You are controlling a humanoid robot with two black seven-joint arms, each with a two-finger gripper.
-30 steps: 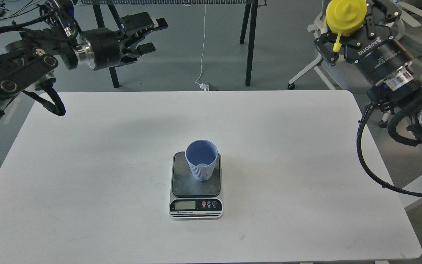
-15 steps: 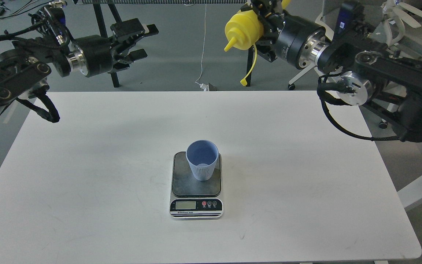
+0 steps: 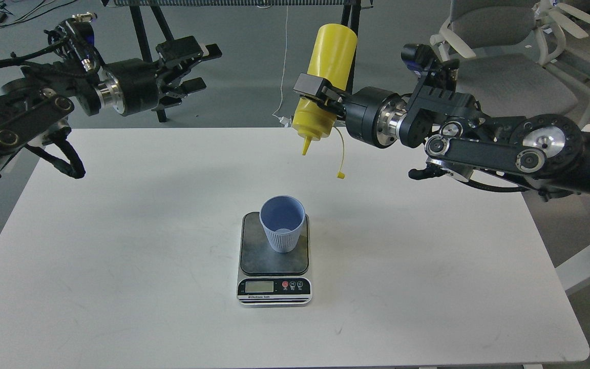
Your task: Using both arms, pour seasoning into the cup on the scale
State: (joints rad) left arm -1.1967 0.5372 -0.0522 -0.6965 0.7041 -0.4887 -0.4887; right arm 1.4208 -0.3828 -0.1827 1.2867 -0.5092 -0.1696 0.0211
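The light blue-grey ribbed cup stands upright on the dark platform of the scale at the middle of the white table. My right gripper is shut on the yellow seasoning bottle, held upside down, nozzle pointing down above the table behind the cup. The nozzle tip is uncovered and the tethered tip cover dangles below. My left gripper is open and empty, high over the table's far left edge.
The white table spreads around the scale. Black stand legs rise behind the far edge, and office chairs stand at the back right. A white cable hangs down behind the table.
My right arm has swung left and down, turning the bottle from upright to nozzle-down, nearer the cup. The left arm has barely moved.
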